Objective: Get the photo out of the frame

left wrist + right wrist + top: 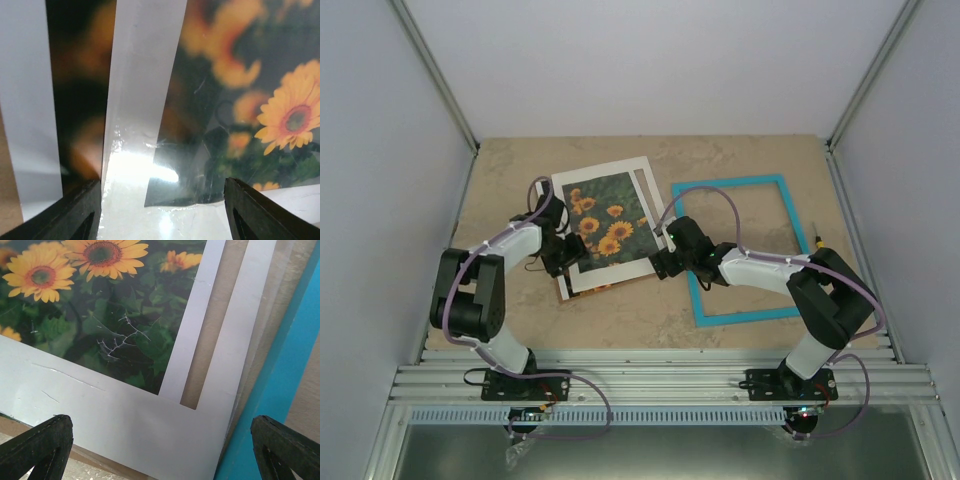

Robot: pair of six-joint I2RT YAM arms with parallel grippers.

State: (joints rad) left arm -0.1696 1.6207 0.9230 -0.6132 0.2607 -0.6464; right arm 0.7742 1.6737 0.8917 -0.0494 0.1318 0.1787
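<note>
The sunflower photo (603, 228) lies face up at the table's middle left, within a stack with a white mat sheet (642, 165) and a brown backing board (595, 288). The turquoise frame (730, 183) lies flat and empty to the right, its left edge beside the stack. My left gripper (565, 256) is open, low over the stack's lower left; the photo (280, 115) and a white mat strip (140, 75) show between its fingers. My right gripper (666, 263) is open over the stack's lower right corner, above the mat (125, 425), with the photo (100, 300) and frame (280, 390) in view.
White walls enclose the table on three sides. A ridged metal rail (660, 380) runs along the near edge by the arm bases. Purple cables loop over both arms. A strip of the brown backing board (100, 462) shows under the mat's corner.
</note>
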